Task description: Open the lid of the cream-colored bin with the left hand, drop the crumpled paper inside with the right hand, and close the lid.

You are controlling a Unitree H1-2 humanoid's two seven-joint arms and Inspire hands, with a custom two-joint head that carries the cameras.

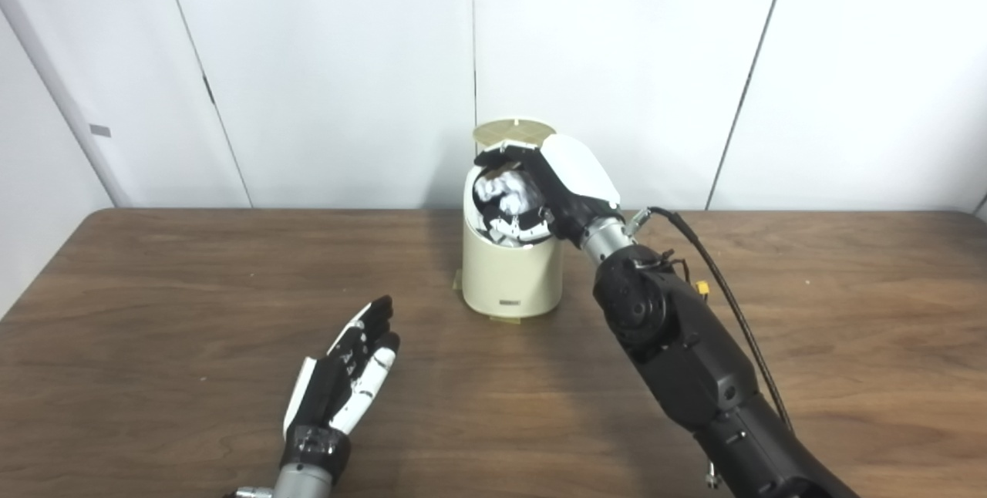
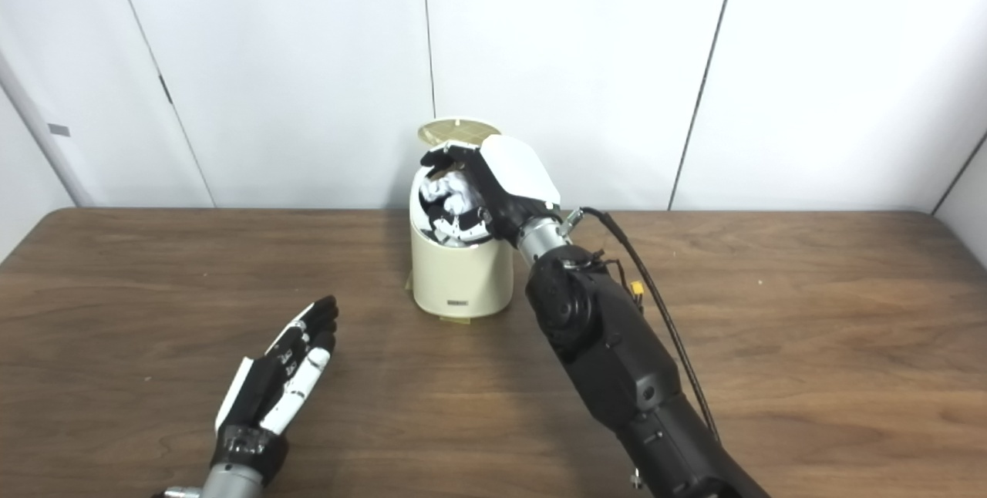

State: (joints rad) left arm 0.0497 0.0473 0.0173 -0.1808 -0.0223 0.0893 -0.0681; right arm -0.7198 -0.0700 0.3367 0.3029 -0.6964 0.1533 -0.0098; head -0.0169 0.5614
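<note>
Left hand [image 1: 343, 375] lies low over the near left of the wooden table [image 1: 154, 290], fingers straight and apart, holding nothing; it seems parked well clear of the bin so the other arm has room. Farther right, at the far middle of the table, the cream-colored bin [image 1: 510, 274] stands upright with its lid [image 1: 514, 130] tipped up and back, the round underside facing the room, so the mouth is open without anyone holding it. Right hand [image 1: 544, 193] sits right at that mouth, fingers loosening around the crumpled paper [image 1: 500, 190], which shows white between them and hangs at the rim rather than down inside; I judge the drop is the step in hand. The dark right forearm [image 1: 678, 351] slants up from the near right, passing just beside the bin's right wall. Bare tabletop spreads to the right and near side, giving that arm free room to draw back, while the raised lid stands close behind the knuckles.
</note>
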